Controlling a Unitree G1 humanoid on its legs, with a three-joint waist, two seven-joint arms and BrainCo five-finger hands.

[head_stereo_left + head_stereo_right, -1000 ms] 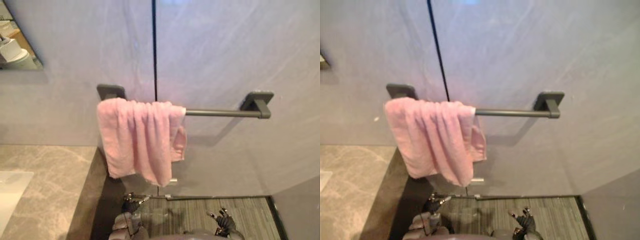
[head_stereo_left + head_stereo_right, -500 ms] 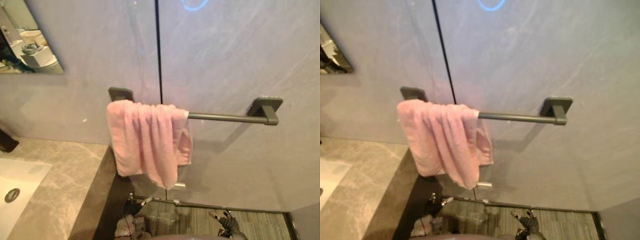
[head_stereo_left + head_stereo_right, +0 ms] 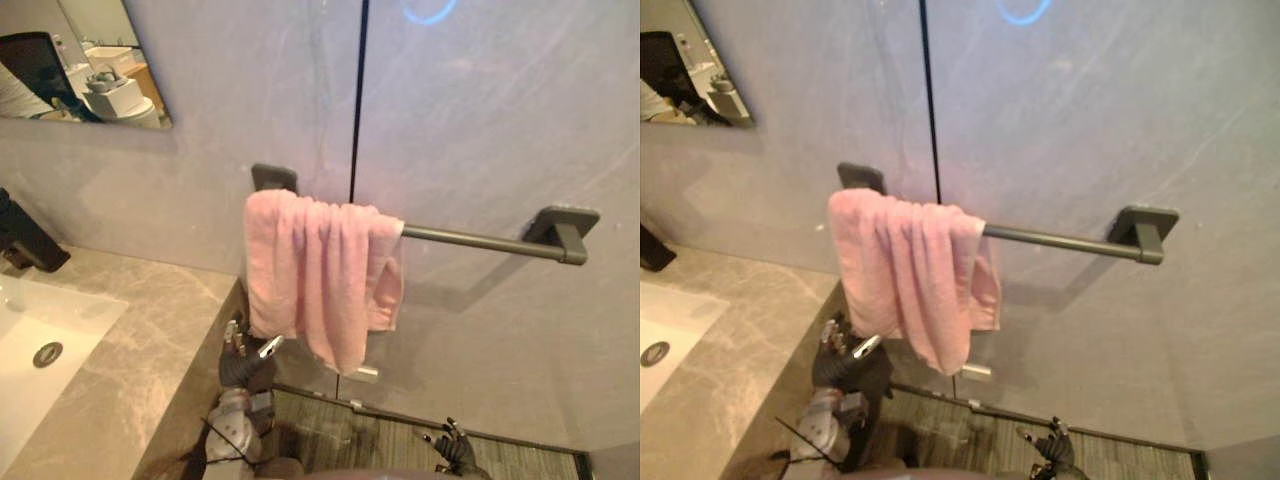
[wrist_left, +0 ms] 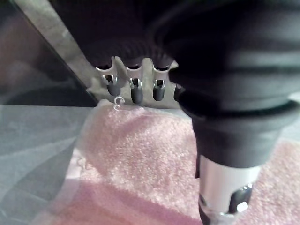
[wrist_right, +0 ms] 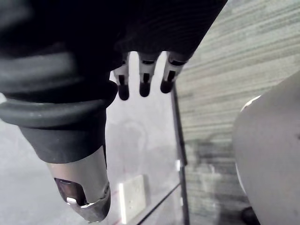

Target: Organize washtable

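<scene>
The pink towel [image 3: 320,275] hangs bunched over the left end of the wall bar [image 3: 470,238]; the bar's right stretch is bare. The left hand [image 3: 245,360], fingers relaxed and holding nothing, is just under the towel's lower left edge beside the counter [image 3: 120,400] edge. The right hand [image 3: 455,450] is low over the floor [image 3: 350,440], fingers loose.

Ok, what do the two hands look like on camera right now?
Both match: the left hand and right hand have silver fingers with dark rounded tips, a thicker thumb with a black ribbed cover and a silver end, and a dark cover over the back. I see no markings on them.
</scene>
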